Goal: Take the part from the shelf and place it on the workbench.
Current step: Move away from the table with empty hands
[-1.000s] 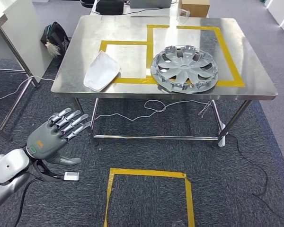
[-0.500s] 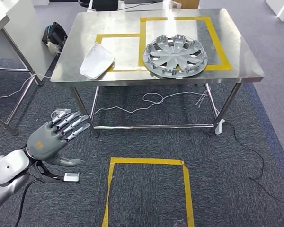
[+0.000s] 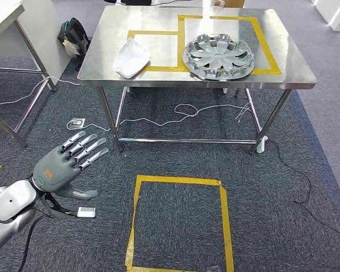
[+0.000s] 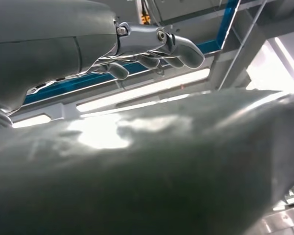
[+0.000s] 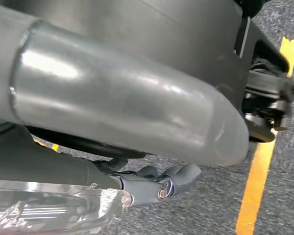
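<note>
A silver hubcap [image 3: 218, 55] lies in the larger yellow-taped box on the steel workbench [image 3: 288, 68]. A white curved part [image 3: 131, 57] lies on the tape of the smaller box to its left. My left hand [image 3: 63, 164] hovers low over the carpet at the lower left, well short of the bench, palm down, fingers spread and holding nothing. In the left wrist view its fingers [image 4: 167, 44] reach out with nothing in them. The right wrist view shows my right hand [image 5: 153, 183] over the carpet, its fingers loosely extended, nothing between them.
A yellow tape square [image 3: 136, 226] marks the carpet in front of me. Cables [image 3: 190, 110] trail under the bench. A second table's legs [image 3: 14, 122] stand at the left, a black bag [image 3: 74, 37] beyond them. A small white device [image 3: 86, 212] hangs from my left wrist.
The whole picture has shifted: the bench looks farther off and more of the floor square shows, so the camera moved back. My left hand keeps its spread pose.
</note>
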`<state>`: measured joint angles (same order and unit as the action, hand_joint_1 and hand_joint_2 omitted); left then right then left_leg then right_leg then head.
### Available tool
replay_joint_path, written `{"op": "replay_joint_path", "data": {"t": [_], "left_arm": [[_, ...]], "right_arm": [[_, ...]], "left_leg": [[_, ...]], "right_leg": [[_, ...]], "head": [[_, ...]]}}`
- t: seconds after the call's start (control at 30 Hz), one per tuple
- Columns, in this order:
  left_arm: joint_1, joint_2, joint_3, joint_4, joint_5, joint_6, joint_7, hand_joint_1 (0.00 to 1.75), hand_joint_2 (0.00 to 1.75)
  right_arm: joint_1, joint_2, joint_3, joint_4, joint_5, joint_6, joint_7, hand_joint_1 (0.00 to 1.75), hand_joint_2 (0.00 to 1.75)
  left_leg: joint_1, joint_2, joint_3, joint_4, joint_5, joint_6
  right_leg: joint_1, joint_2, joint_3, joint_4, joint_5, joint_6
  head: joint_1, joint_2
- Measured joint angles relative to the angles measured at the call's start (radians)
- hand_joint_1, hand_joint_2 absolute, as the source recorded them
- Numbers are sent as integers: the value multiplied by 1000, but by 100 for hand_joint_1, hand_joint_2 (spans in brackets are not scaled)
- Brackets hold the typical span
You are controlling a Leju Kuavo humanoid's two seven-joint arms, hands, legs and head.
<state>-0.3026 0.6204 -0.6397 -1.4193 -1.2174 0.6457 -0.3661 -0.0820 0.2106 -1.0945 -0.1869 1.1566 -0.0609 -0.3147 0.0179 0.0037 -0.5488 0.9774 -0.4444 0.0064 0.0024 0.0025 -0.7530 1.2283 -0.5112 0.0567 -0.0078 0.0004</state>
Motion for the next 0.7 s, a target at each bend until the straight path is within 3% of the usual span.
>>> {"op": "replay_joint_path", "data": {"t": [0.03, 0.07, 0.1, 0.13, 0.17, 0.2, 0.27, 0.4, 0.43, 0.57, 0.7], "left_arm": [[0, 0, -1, 1, -1, 0, 1, 0, 0], [1, -1, -2, 2, -3, 0, 2, 0, 0], [1, -2, -2, 4, -3, 0, 3, 0, 0], [1, -2, -3, 5, -4, 1, 5, 0, 0], [1, -2, -2, 6, -4, 1, 8, 0, 0], [0, -1, -2, 6, -5, 2, 10, 0, 0], [-2, 1, -2, 6, -5, 4, 14, 0, 0], [-4, 5, -1, 7, -6, 6, 16, 0, 0], [-4, 6, -1, 7, -6, 6, 16, 0, 0], [-4, 8, -1, 8, -6, 6, 16, 0, 0], [-4, 11, -1, 8, -6, 6, 16, 0, 0]], "right_arm": [[-1, 0, 0, 0, 0, 0, 0, 0, 0], [-1, 0, 0, 0, 0, 0, 0, 0, 0], [0, 0, 0, 0, -1, 0, 0, 0, 0], [-1, 0, 0, 0, -1, 0, 0, 0, 0], [-2, 0, 0, 0, -1, 0, 0, 0, 0], [-3, 0, 0, 0, -1, 0, -1, 0, 0], [-5, 0, 0, 0, -2, 0, -2, 0, 0], [0, 0, 0, 0, -3, 0, -2, 0, 0], [0, 0, 0, 0, -3, 0, -2, 0, 0], [0, 0, 0, 0, -3, 1, -2, 0, 0], [0, 0, 0, 0, 0, 2, -1, 0, 0]], "left_leg": [[-1, 0, -14, 0, 12, -1], [-2, 0, -28, 1, 23, -2], [-2, 0, -41, 1, 33, -4], [-3, 0, -51, 2, 42, -7], [-3, 0, -60, 2, 50, -11], [-4, 0, -65, 3, 57, -15], [-6, 0, -69, 5, 65, -22], [-6, 0, -74, -3, 77, 12], [-5, 0, -74, -8, 85, 6], [0, -1, -78, -24, 113, -33], [1, -1, -85, -25, 119, -41]], "right_leg": [[0, 0, -7, 56, -8, 1], [0, 0, 0, 83, 8, 0], [0, 0, 24, 75, 36, -3], [1, 0, 68, 29, 60, -7], [2, 1, 126, -43, 63, -12], [3, 2, 184, -122, 50, -18], [5, 4, 248, -223, 16, -26], [9, 5, 238, -237, 23, -33], [11, 5, 235, -237, 26, -36], [14, 4, 221, -235, 38, -45], [16, 4, 213, -233, 43, -48]], "head": [[0, 0], [1, 0], [1, 0], [1, 0], [1, 0], [0, 0], [-1, 0], [-2, 0], [-2, 0], [-2, 0], [-1, 0]]}}
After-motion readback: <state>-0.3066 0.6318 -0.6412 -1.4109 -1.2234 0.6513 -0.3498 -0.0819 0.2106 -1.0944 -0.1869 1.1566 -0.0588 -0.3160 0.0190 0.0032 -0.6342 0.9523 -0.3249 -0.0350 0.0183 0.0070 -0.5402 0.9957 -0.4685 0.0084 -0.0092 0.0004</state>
